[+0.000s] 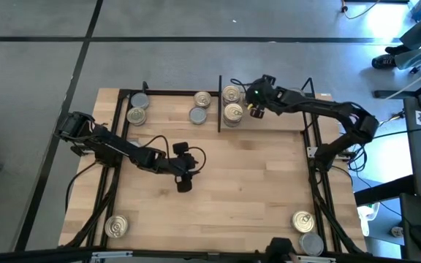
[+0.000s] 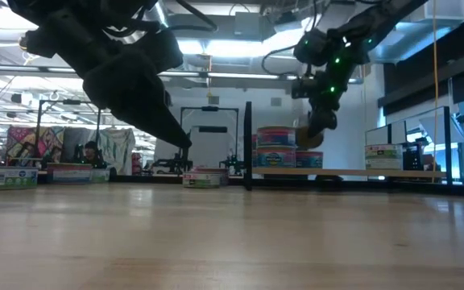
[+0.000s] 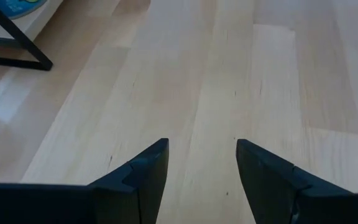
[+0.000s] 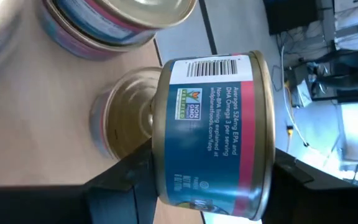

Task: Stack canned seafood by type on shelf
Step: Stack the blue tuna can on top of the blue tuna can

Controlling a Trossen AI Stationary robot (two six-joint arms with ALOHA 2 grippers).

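Pale wooden desk [image 1: 225, 175] carries the shelf [image 1: 269, 124], where the right claw [image 4: 204, 180], clamped on a blue-labelled tin [image 4: 213, 134], hangs just above stacked tins [image 1: 232, 113], so an off-centre release could topple them; the left claw [image 3: 201, 165] waits open and empty.

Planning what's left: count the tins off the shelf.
8: four tins left of the shelf, one tin at the left corner opposite the shelf, two at the right corner, one in the right gripper. Arms may hide more.
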